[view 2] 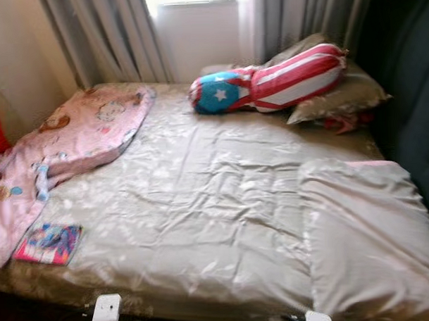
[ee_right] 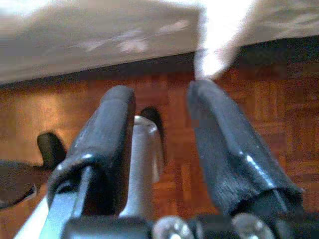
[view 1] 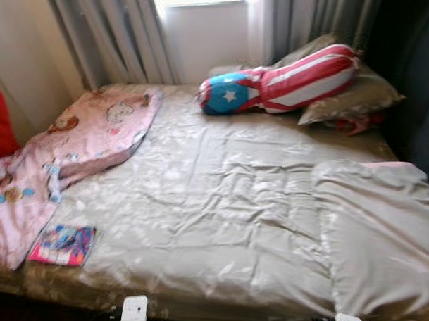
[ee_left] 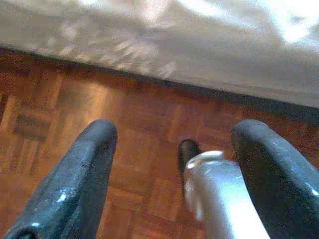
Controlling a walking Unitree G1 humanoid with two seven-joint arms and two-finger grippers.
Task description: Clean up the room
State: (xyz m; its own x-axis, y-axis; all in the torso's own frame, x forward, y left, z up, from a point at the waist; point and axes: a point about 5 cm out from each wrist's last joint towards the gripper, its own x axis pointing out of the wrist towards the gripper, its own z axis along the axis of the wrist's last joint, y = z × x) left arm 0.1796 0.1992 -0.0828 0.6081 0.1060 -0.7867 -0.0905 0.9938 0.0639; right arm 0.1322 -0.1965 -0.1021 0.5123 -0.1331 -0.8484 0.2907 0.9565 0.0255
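Tidying looks barely begun: on the bed, a pink blanket sprawls at its left side, a colourful book near its front-left corner. Left gripper and right gripper hang empty, fingers apart, beside the bed.

One bed. One pink blanket, left of frame. One book, lower left. One striped bolster, upper right. Two grey pillows: one under the bolster, one lower right. Curtains across the top.
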